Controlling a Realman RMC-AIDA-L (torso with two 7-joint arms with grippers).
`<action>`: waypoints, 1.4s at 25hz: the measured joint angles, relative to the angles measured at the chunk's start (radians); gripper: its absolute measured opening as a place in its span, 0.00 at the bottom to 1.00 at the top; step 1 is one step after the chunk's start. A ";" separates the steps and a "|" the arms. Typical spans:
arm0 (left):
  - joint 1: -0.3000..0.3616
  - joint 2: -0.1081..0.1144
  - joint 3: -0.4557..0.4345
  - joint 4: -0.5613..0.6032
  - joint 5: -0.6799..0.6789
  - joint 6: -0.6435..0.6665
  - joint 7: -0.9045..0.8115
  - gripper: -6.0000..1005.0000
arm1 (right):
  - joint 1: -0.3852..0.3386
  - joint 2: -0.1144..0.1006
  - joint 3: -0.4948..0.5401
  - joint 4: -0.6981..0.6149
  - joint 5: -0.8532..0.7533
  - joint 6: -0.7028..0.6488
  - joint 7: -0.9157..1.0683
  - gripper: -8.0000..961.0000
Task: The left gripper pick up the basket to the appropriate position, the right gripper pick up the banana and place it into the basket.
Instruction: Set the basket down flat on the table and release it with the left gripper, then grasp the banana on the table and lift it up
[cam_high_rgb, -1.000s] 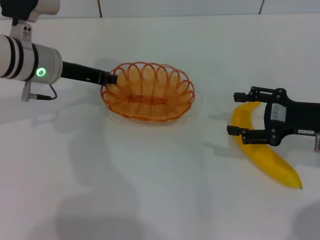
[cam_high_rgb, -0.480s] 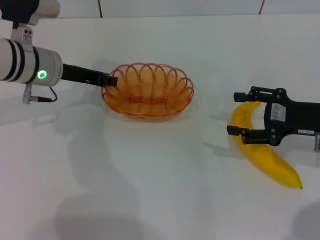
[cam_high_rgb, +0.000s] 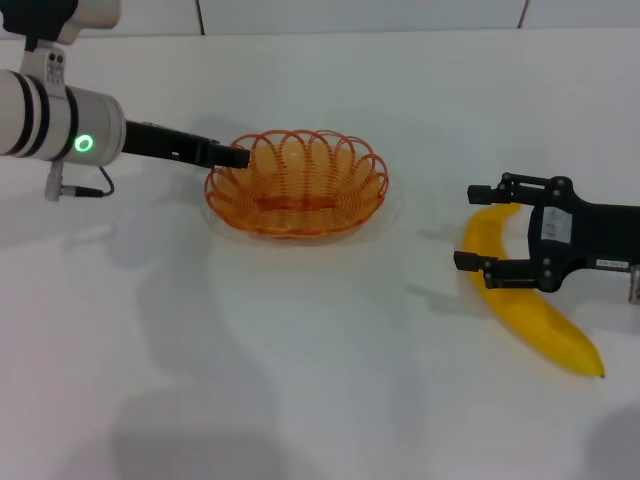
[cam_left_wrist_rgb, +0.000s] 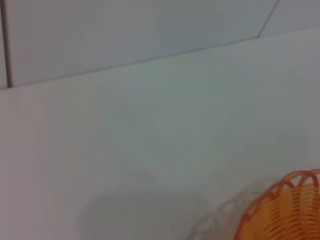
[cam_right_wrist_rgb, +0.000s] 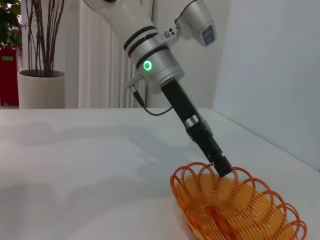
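The left black two-fingered hand (cam_high_rgb: 232, 157) opens at the left rim of the small oval orange wire basket (cam_high_rgb: 297, 183), letting go of the looped edge at the far left of the white tabletop (cam_high_rgb: 300, 340). Over on the right, the right black hand (cam_high_rgb: 484, 226) hangs wide, fingers (cam_high_rgb: 478, 261) straddling the upper end of the smooth yellow curved banana (cam_high_rgb: 525, 301), which lies flat on the tabletop, well apart from the basket.
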 joint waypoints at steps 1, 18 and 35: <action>0.000 0.000 0.000 0.000 0.000 0.000 0.000 0.53 | -0.001 0.000 0.000 0.000 0.000 0.000 0.000 0.77; 0.444 0.004 0.000 0.337 -0.511 0.433 0.504 0.63 | -0.036 -0.009 0.002 0.000 0.057 -0.012 0.000 0.76; 0.577 0.005 -0.018 -0.022 -0.699 0.472 1.181 0.63 | -0.067 -0.009 0.001 0.000 0.080 -0.012 -0.009 0.76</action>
